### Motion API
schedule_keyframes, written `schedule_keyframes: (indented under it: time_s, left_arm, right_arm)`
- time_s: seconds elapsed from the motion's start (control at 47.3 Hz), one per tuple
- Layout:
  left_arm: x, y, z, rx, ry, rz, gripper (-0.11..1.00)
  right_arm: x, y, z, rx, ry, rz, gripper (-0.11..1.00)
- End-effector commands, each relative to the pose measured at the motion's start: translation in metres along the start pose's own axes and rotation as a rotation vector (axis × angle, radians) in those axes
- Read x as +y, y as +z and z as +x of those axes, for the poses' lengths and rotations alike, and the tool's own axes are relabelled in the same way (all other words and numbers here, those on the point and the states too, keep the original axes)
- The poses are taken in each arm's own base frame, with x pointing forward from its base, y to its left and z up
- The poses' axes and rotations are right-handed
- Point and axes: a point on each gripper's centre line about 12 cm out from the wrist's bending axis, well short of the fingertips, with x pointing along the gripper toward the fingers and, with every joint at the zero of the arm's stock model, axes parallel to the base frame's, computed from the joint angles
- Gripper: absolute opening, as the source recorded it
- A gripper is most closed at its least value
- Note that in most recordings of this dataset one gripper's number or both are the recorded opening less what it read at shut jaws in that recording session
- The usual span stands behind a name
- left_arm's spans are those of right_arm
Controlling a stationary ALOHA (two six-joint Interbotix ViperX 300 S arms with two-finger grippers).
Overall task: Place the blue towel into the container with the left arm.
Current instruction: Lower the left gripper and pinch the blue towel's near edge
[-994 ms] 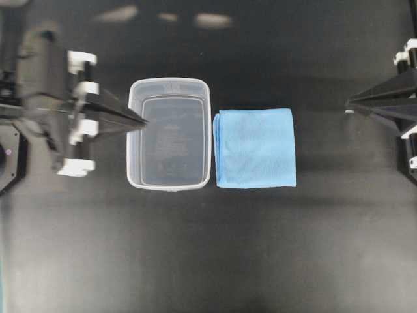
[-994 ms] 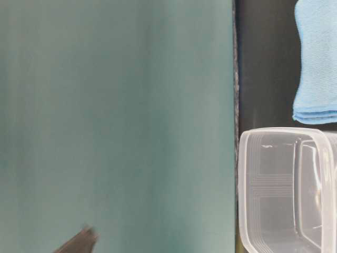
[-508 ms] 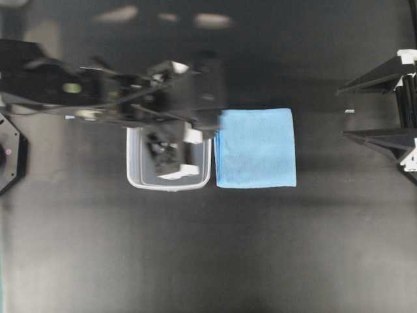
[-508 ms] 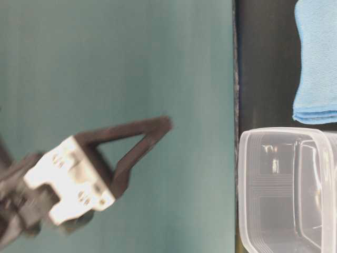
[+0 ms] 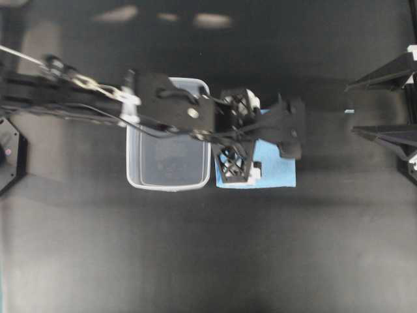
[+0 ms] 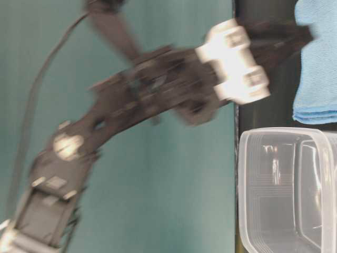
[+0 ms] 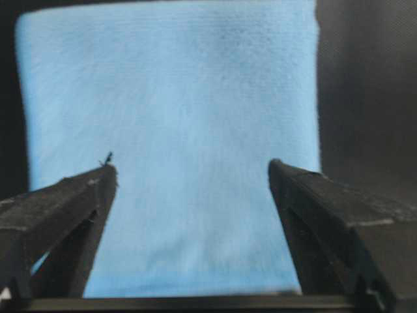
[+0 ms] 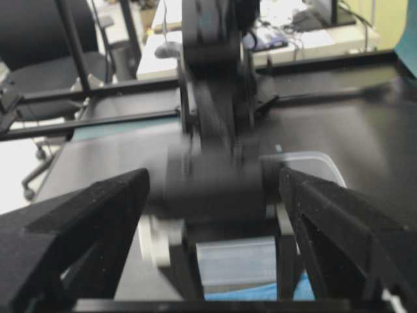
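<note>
Your stock reads: bench (image 5: 195,261) dark; left arm (image 5: 78,91) stretched over the empty container (image 5: 133,163); blue towel (image 7: 176,130) flat just right of it, ungrasped; left pincer (image 7: 192,189) wide above the towel; right pincer (image 8: 212,202) wide, idle far right.

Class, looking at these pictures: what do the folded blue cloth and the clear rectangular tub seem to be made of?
The folded sky-blue cloth looks like soft microfibre or terry: matte, with a fine fuzzy nap. The clear rectangular tub looks like thin translucent plastic: glossy, with a moulded rim, and the dark table shows through.
</note>
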Motion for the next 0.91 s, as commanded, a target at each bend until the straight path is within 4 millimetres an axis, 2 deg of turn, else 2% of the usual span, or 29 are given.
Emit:
schedule_keyframes:
  time_s: [0.0, 0.148, 0.296, 0.381, 0.55, 0.634, 0.761, 0.888]
  left_arm:
    - [-0.002, 0.001, 0.015, 0.006, 0.000, 0.016, 0.90]
    - [-0.003, -0.013, 0.035, 0.055, -0.003, 0.017, 0.90]
    - [-0.006, -0.018, 0.038, 0.068, -0.006, 0.026, 0.82]
    - [-0.007, -0.019, 0.038, 0.074, -0.008, 0.030, 0.69]
    - [-0.013, -0.013, 0.034, 0.059, -0.012, 0.039, 0.22]
    - [-0.012, -0.002, 0.022, 0.022, -0.011, 0.039, 0.06]
    - [-0.009, 0.023, -0.011, -0.059, -0.003, 0.037, 0.06]
    - [-0.003, 0.048, -0.068, -0.160, 0.006, 0.029, 0.06]
  right_arm:
    - [0.001, 0.005, 0.001, -0.018, 0.003, 0.006, 0.78]
    - [0.001, 0.005, 0.000, -0.020, 0.003, 0.009, 0.78]
    - [0.001, 0.004, -0.001, -0.021, 0.003, 0.009, 0.78]
    - [0.001, 0.004, -0.002, -0.024, 0.004, 0.009, 0.78]
    - [0.001, 0.005, -0.003, -0.029, 0.004, 0.009, 0.78]
    - [0.001, 0.004, -0.004, -0.032, 0.004, 0.009, 0.78]
    - [0.000, 0.002, -0.006, -0.033, 0.005, 0.009, 0.78]
    - [0.000, 0.002, -0.009, -0.043, 0.006, 0.008, 0.78]
